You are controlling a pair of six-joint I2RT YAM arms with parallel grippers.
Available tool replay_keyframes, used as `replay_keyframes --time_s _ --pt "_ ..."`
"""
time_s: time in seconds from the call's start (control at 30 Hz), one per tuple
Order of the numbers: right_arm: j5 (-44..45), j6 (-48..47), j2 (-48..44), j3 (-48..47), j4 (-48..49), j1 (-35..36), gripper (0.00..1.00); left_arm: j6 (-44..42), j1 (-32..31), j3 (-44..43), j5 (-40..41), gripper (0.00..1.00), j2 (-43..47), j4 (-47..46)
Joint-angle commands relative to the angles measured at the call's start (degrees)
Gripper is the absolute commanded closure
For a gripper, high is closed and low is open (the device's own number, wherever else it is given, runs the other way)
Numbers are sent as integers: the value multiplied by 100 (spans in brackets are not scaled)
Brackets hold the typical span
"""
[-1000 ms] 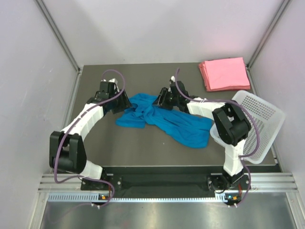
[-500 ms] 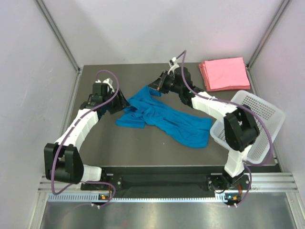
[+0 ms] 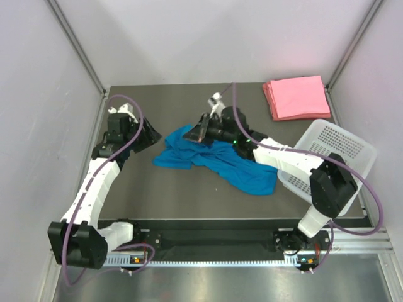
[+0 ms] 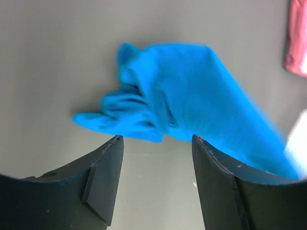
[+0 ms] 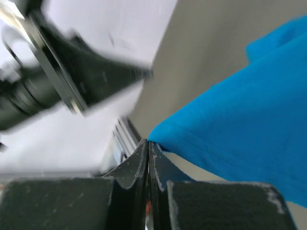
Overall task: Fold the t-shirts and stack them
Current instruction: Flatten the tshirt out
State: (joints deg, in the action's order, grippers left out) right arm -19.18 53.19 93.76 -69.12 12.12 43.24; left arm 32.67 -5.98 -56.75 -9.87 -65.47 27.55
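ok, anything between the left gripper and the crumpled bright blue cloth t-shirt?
Nothing visible. The left gripper is open, and only bare grey table lies between its fingertips and the crumpled bright blue cloth t-shirt. The right gripper pinches a shirt edge, off that path.

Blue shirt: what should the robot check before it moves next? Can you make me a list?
1. Right claw pinching the blue shirt: ok, shut on the shirt's edge.
2. Left claw free to grab: ok, open and empty, short of the cloth.
3. Shirt lying flat for folding: not ok, it is bunched and wrinkled.
4. Pink stack out of the way: ok, it sits in the far right corner, apart from both arms.
5. White basket clear of the right arm: cannot tell, the arm's elbow overlaps it in the top view.
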Motion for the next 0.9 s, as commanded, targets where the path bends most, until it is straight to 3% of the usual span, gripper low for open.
replay_keyframes --time_s 0.0,0.07,0.17,0.27,0.3,0.33,0.4,0.6,0.67,0.77,0.87 --pt "91 -956 273 -434 -655 867 100 -49 350 111 618 35 377 286" --pt "133 -1379 319 -410 -1121 1167 100 -181 457 59 347 35 377 382" --pt "1159 -1812 -40 151 -2064 1686 100 -392 475 -12 -146 36 281 540" --pt "1549 -1435 -743 1670 -1837 1854 97 -665 466 181 -829 36 289 383" --pt "1566 -1338 -1119 2327 -1766 1898 94 -665 466 234 -937 36 246 357" --pt "1627 -1207 -1323 2568 -1818 1924 81 -656 457 261 -1025 36 228 356" --pt "1803 -1153 -2023 3009 -1967 1951 65 -665 405 375 -1271 36 158 269" --pt "2778 -1074 -3354 3239 -2679 1811 52 -718 -227 498 -895 36 -18 277" --pt "2779 -1118 -3329 3204 -2706 1618 50 -639 -386 525 -807 36 -88 286" --pt "2683 -1328 -2917 2975 -2452 1468 49 -333 -475 796 -36 34 -255 102" --pt "2472 -1662 -2179 2354 -2231 1406 49 -51 -10 1148 -50 36 -606 -354"
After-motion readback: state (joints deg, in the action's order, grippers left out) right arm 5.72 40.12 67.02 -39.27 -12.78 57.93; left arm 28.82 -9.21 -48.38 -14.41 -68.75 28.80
